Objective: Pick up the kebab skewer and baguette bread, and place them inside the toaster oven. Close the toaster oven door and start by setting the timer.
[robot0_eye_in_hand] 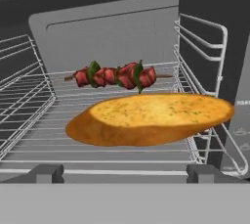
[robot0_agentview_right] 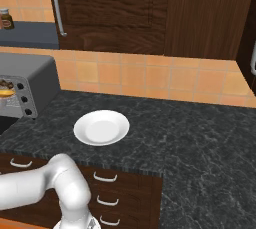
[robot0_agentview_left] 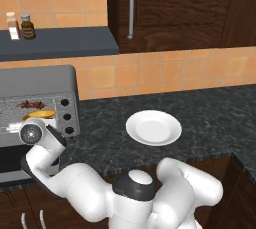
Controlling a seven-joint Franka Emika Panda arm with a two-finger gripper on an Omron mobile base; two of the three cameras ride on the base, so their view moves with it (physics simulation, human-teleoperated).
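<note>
We are seeing the skewer (robot0_eye_in_hand: 116, 75) lying on the wire rack (robot0_eye_in_hand: 29, 105) inside the oven (robot0_agentview_left: 40, 80), at upper middle of the hand view. The baguette (robot0_eye_in_hand: 149, 118) is sitting just in front of it, at frame center. The gripper's (robot0_eye_in_hand: 124, 174) 2 finger tips are standing wide apart at the bottom, holding nothing. In the left base view, the white plate (robot0_agentview_left: 153, 127) is resting on the counter (robot0_agentview_left: 215, 118), right of the oven.
</note>
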